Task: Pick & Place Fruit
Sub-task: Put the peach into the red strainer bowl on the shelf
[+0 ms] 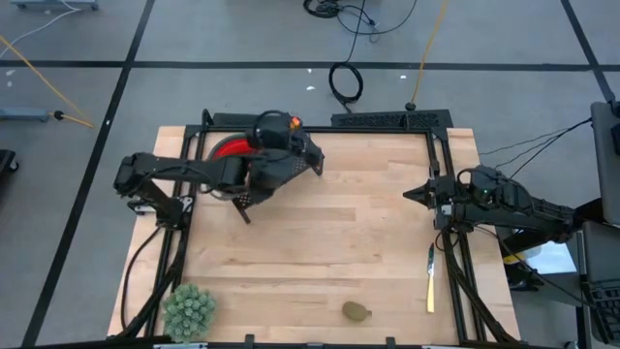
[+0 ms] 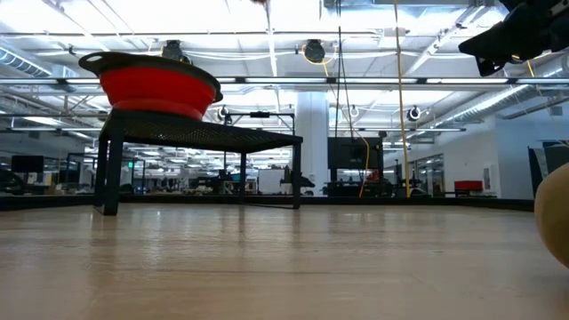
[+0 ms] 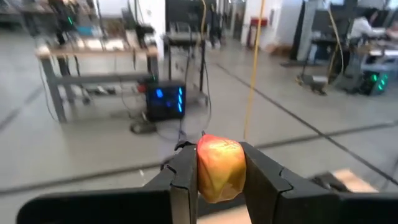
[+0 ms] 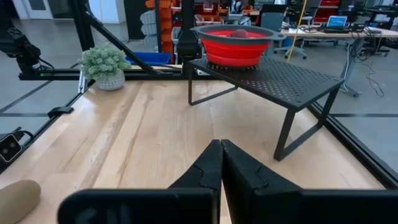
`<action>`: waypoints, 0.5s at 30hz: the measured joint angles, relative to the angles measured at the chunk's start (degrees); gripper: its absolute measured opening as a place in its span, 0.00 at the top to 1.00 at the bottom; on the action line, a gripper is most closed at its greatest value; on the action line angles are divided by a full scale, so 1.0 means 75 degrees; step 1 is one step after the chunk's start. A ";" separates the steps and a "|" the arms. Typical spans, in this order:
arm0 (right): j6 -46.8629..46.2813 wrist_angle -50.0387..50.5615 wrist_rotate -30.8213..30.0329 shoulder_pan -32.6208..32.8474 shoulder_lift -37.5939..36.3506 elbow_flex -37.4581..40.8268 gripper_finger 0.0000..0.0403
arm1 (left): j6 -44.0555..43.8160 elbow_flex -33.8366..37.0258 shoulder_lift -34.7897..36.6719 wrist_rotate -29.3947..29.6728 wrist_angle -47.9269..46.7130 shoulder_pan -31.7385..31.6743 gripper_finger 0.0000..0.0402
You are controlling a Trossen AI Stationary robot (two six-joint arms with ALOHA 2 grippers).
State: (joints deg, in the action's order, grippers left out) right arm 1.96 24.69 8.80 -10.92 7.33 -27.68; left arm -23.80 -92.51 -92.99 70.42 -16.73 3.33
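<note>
My left gripper [image 1: 293, 126] is raised at the far side of the table, beside the red bowl [image 1: 229, 147], and is shut on the red-orange-yellow fruit piece [image 3: 219, 169]. The bowl [image 4: 235, 40] stands on a black perforated stand [image 4: 273, 78] and holds a dark piece [image 4: 239, 33]. A brownish-green oval [image 1: 356, 311] lies on the wood near the near edge and also shows in the right wrist view [image 4: 18, 199]. My right gripper [image 4: 221, 158] waits shut above the table's right side [image 1: 417, 194]. My left gripper pinches the red-orange-yellow piece between its two fingers, one finger [image 3: 185, 177] on each flank [image 3: 208, 174]. The fingers run about level, toward the table's far side. The piece is lifted clear of everything, and its top stands above the fingertips.
A pale green spiky plant in a pot [image 1: 189, 310] stands at the near left corner. A slim yellow tool [image 1: 430, 281] lies along the right frame rail. A black frame [image 1: 441, 145] borders the table. Bare wood [image 1: 329, 233] spans the middle.
</note>
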 joint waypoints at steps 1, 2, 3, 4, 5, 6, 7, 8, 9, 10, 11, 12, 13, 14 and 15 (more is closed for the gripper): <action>0.0000 0.0000 -0.0002 0.0000 0.0000 0.0000 1.00 | -0.0392 0.0000 0.0000 -0.0238 -0.0373 -0.0112 0.79; -0.0003 0.0000 -0.0006 0.0000 0.0000 0.0000 1.00 | -0.0786 0.0000 0.0000 -0.0486 -0.0752 -0.0224 0.79; 0.0000 0.0000 -0.0006 0.0000 0.0000 0.0000 1.00 | -0.1171 0.0000 0.0000 -0.0730 -0.1116 -0.0344 0.79; -0.0002 0.0000 -0.0006 0.0000 0.0000 0.0000 1.00 | -0.1552 0.0000 0.0000 -0.0986 -0.1496 -0.0463 0.79; 0.0000 0.0000 -0.0006 0.0000 0.0000 0.0000 1.00 | -0.1940 0.0000 0.0000 -0.1238 -0.1887 -0.0582 0.79; 0.0000 0.0000 -0.0006 0.0000 0.0000 0.0000 1.00 | -0.2312 0.0000 0.0000 -0.1488 -0.2292 -0.0703 0.79; 0.0000 0.0000 -0.0006 0.0000 0.0000 0.0000 1.00 | -0.2685 0.0000 0.0000 -0.1728 -0.2712 -0.0817 0.79; -0.0001 0.0002 -0.0006 0.0000 0.0000 0.0000 1.00 | -0.3075 0.0000 0.0000 -0.1955 -0.3129 -0.0932 0.79; 0.0000 0.0003 -0.0013 0.0000 0.0000 0.0000 1.00 | -0.3462 0.0000 0.0003 -0.2196 -0.3549 -0.1038 0.79; -0.0002 0.0003 -0.0064 0.0000 0.0000 0.0000 1.00 | -0.3836 0.0001 0.0047 -0.2444 -0.3951 -0.1145 0.79; -0.0005 0.0014 -0.0171 0.0003 0.0000 0.0000 1.00 | -0.4170 0.0003 0.0087 -0.2702 -0.4337 -0.1247 0.79; -0.0005 0.0045 -0.0252 0.0003 0.0000 0.0000 1.00 | -0.4471 0.0003 0.0113 -0.2938 -0.4665 -0.1332 0.79; -0.0003 0.0077 -0.0373 0.0003 0.0000 0.0000 1.00 | -0.4732 0.0003 0.0165 -0.3166 -0.4962 -0.1411 0.79; -0.0003 0.0090 -0.0428 0.0003 0.0000 0.0000 1.00 | -0.4968 0.0004 0.0250 -0.3419 -0.5317 -0.1491 0.79; 0.0003 0.0087 -0.0428 0.0003 0.0000 0.0000 1.00 | -0.5161 0.0006 0.0306 -0.3645 -0.5644 -0.1546 0.79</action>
State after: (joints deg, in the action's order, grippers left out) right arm 1.98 25.34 5.58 -10.90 7.33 -27.68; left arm -62.51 -92.47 -90.70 43.09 -59.06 -8.26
